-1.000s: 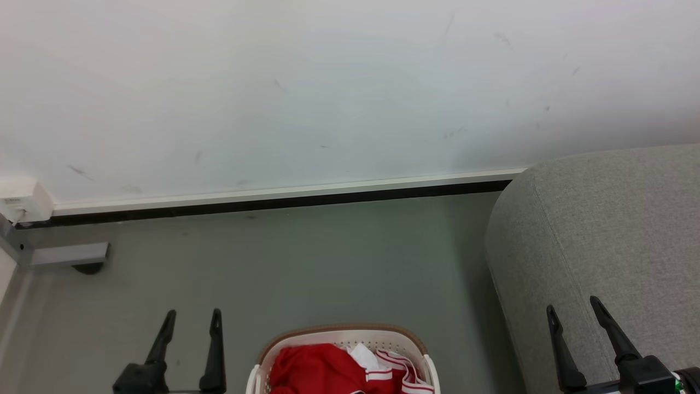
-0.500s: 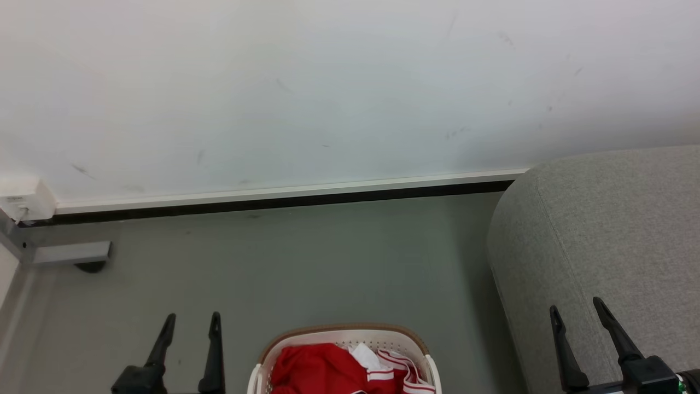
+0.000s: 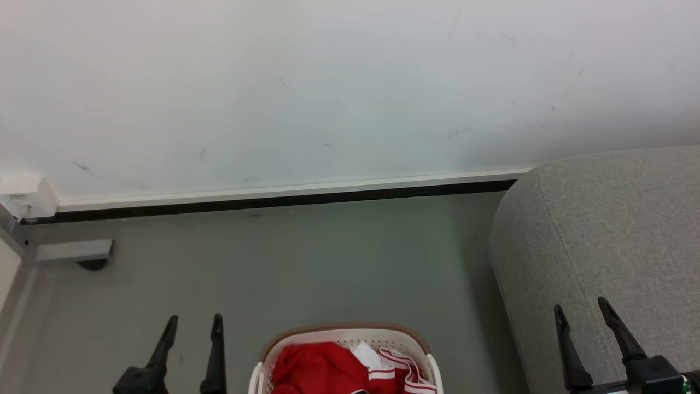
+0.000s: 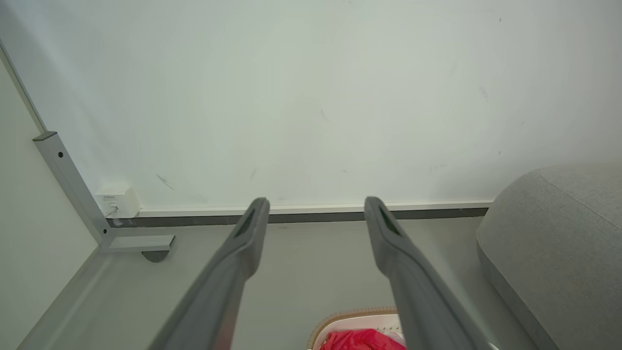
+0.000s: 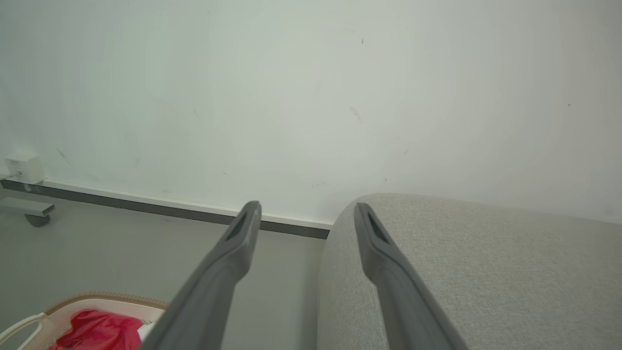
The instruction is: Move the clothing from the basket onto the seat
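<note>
Red clothing [image 3: 322, 369] with white trim lies bunched in the cream basket [image 3: 407, 331] at the bottom centre of the head view. The basket also shows low in the left wrist view [image 4: 340, 317], clothing [image 4: 362, 340] inside, and at the lower left of the right wrist view [image 5: 104, 297]. The grey seat [image 3: 612, 230] rises at the right. My left gripper [image 3: 194, 320] stands open left of the basket, above the floor. Over the seat's front edge my right gripper [image 3: 581, 303] is open too. Both hold nothing.
A white wall with a dark skirting strip [image 3: 273, 200] runs behind the grey floor [image 3: 306, 262]. A metal frame foot [image 3: 74, 250] and a white socket box [image 3: 24, 197] sit at the far left corner.
The whole head view has shifted slightly, so the camera moved. The left gripper sits a touch lower in the picture. Basket and clothing lie as before.
</note>
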### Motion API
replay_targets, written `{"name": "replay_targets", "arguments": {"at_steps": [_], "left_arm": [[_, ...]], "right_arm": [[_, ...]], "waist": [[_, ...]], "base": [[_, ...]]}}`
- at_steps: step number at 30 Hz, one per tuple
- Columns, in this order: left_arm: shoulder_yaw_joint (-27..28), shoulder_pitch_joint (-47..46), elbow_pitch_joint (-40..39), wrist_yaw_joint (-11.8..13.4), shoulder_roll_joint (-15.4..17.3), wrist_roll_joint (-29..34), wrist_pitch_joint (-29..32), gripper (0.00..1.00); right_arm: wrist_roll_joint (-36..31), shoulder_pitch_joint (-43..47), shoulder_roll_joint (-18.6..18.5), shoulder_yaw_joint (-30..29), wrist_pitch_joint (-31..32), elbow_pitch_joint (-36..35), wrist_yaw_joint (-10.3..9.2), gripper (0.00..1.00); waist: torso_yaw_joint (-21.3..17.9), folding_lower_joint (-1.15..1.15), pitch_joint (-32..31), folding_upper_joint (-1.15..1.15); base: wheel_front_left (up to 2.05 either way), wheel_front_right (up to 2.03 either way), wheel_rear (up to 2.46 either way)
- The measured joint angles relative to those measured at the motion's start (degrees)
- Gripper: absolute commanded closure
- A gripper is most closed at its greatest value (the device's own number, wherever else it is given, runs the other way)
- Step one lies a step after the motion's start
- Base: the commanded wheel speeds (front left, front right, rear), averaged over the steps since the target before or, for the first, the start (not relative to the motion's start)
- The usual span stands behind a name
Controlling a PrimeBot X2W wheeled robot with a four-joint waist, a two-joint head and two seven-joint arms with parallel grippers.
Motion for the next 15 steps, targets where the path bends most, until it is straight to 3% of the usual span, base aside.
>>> {"name": "replay_targets", "arguments": {"at_steps": [15], "left_arm": [[0.2, -1.0, -0.4, -0.5, 0.0, -0.2, 0.0, 0.00]], "right_arm": [[0.4, -1.6, 0.0, -0.1, 0.0, -0.7, 0.00, 0.00]], "waist": [[0.1, 0.00, 3.1, 0.00]], "base": [[0.00, 0.00, 0.00]]}}
